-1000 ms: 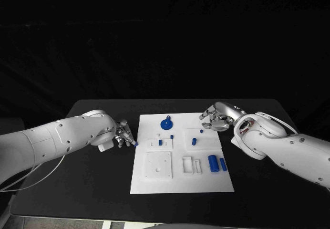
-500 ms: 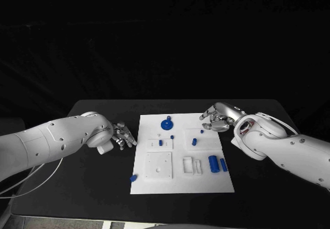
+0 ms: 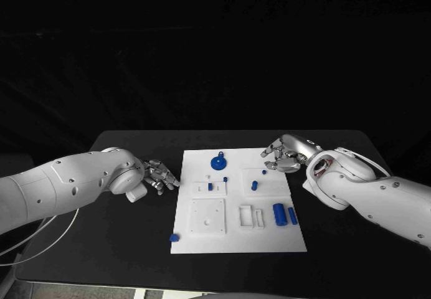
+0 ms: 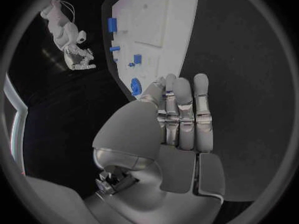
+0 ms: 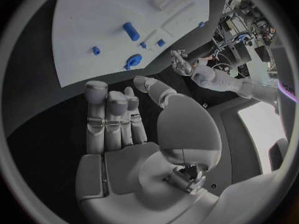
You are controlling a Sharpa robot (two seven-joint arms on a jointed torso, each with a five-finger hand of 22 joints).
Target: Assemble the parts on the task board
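Note:
The white task board (image 3: 235, 233) lies mid-table. On it are a blue disc with a knob (image 3: 218, 162), a small peg (image 3: 210, 185), an oblong piece (image 3: 254, 184) and two blue cylinders (image 3: 278, 213) side by side. A small blue part (image 3: 173, 237) lies at the board's left edge near its front corner. My left hand (image 3: 157, 175) hovers left of the board, fingers curled and empty (image 4: 184, 119). My right hand (image 3: 283, 159) is at the board's far right corner, holding nothing (image 5: 118, 119). In the right wrist view the board (image 5: 93, 15) carries the oblong piece (image 5: 131, 31) and the disc (image 5: 132, 61).
Black table (image 3: 134, 224) surrounds the board, with bare surface in front and on both sides. White raised fixtures (image 3: 207, 215) stand on the board's near half. The left wrist view shows the board (image 4: 159, 20) and the other hand (image 4: 77, 59) beyond it.
The small blue part that was at my left hand's fingertips has dropped and now lies by the board's front-left corner. My left hand has drawn back slightly. The right hand is unchanged.

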